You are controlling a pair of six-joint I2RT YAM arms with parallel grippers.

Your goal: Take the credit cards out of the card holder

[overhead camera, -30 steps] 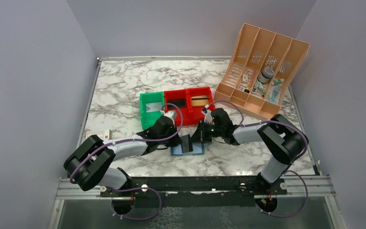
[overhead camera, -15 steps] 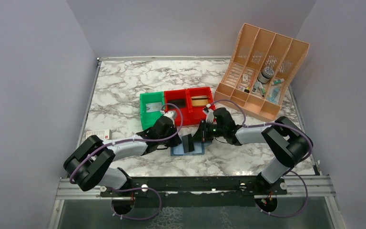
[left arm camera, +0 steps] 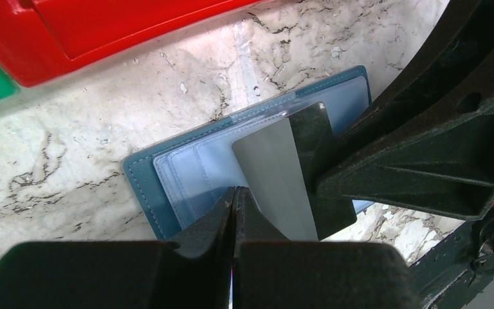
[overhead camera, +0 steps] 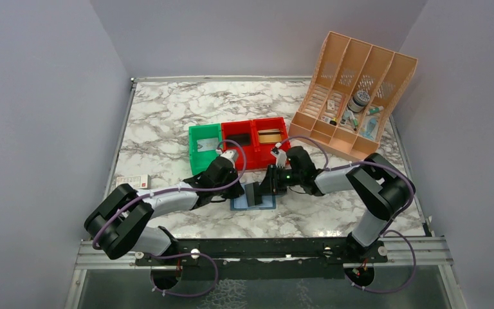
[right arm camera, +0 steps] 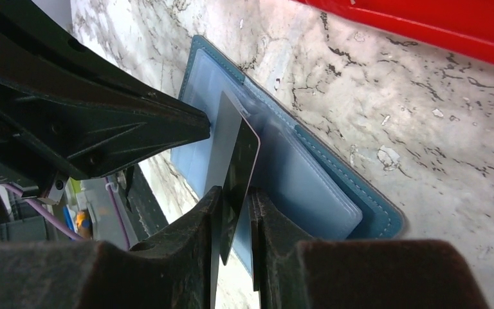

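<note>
- A small flat blue two-panel card holder lies open on the white-grey marble table. It sits just in front of the red plastic bins, between the two arms.
- One thin rectangular plastic credit card, pale grey and dark side by side on the same face, stands tilted up out of the holder. Its foot is hidden behind the fingers, so I cannot tell how much of it sits in the slot.
- The left gripper has its jaws fully together with nothing between them. Its tip rests on the holder's inner face right beside the card's foot, apparently pinning the holder down.
- The right gripper has its jaws a narrow gap apart, with the card's upper part between them. I cannot tell whether the pads clamp the card or only flank it.
- Risk: a loose hold on thin, slick plastic lets the card slip out, fall flat or slide back into its pocket.
- Risk: a pull at an angle to the slot makes the card bind and drag the holder. The left tip pins only one small spot, so the holder could pivot or lift.
- Risk: the left tip sits so near the card's foot that it may trap the card itself.
- Risk: the two grippers sit very close together, so a sideways move could knock them together or bend the card.
- I cannot tell whether more cards remain in the pockets.
</note>
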